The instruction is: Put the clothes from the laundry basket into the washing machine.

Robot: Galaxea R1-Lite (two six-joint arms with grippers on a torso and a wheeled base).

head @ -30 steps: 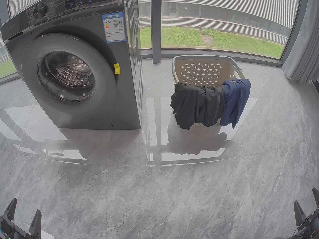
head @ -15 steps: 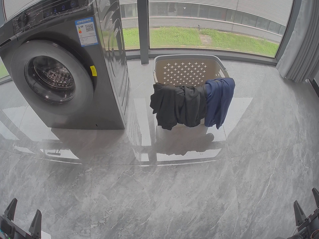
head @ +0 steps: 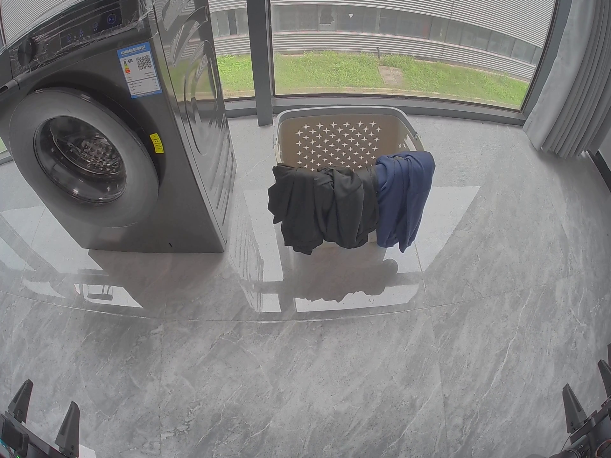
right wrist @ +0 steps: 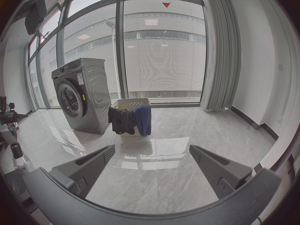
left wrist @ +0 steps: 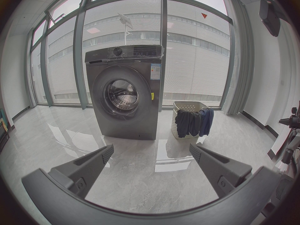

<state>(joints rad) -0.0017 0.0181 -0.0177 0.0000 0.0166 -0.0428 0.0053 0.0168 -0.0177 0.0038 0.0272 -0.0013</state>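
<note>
A beige laundry basket [head: 344, 138] stands on the floor near the window, with a black garment [head: 321, 205] and a blue garment [head: 402, 195] draped over its front rim. The grey washing machine [head: 114, 128] sits to its left, its round door [head: 83, 157] shut. My left gripper [head: 44, 411] is low at the near left, open and empty. My right gripper [head: 589, 392] is low at the near right, open and empty. Both are far from the basket. The left wrist view shows the machine [left wrist: 125, 91] and basket [left wrist: 190, 119]; the right wrist view shows the basket [right wrist: 131, 116] and machine [right wrist: 81, 94].
Glossy grey tile floor [head: 318, 364] stretches between me and the basket. Floor-to-ceiling windows [head: 394, 33] lie behind, with a grey curtain [head: 573, 84] at the far right. In each wrist view my other arm is off to one side.
The whole head view has shifted: machine and basket now sit further left in the picture, so the camera has turned right. The grippers keep their places.
</note>
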